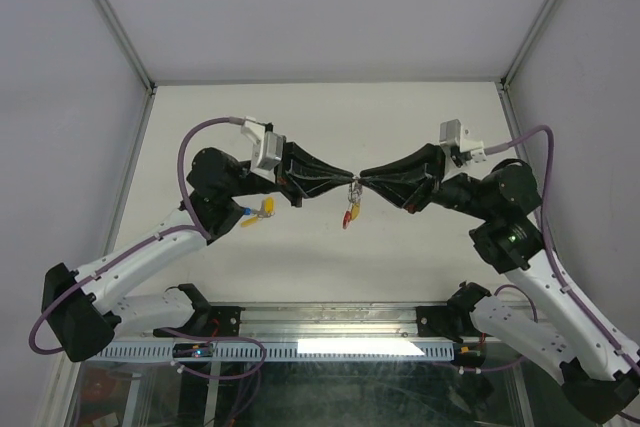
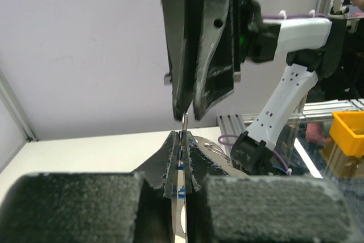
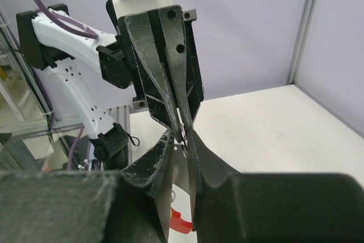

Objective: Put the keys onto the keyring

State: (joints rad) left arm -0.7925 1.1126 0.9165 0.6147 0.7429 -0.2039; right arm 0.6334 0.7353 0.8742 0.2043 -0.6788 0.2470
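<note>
Keyring [image 1: 351, 199] hangs where my left gripper [image 1: 343, 179] and right gripper [image 1: 366, 180] meet tip to tip, red crescent [image 1: 347, 217] dangling above the table [image 1: 400, 127]. Left jaws clamp a thin silvery piece [image 2: 180, 211]; the right jaws' state I cannot tell. Slack there would drop the keyring.

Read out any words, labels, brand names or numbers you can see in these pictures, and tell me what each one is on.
No text can be read in any view. The keyring, the tagged keys and the yellow bin show no lettering.
</note>
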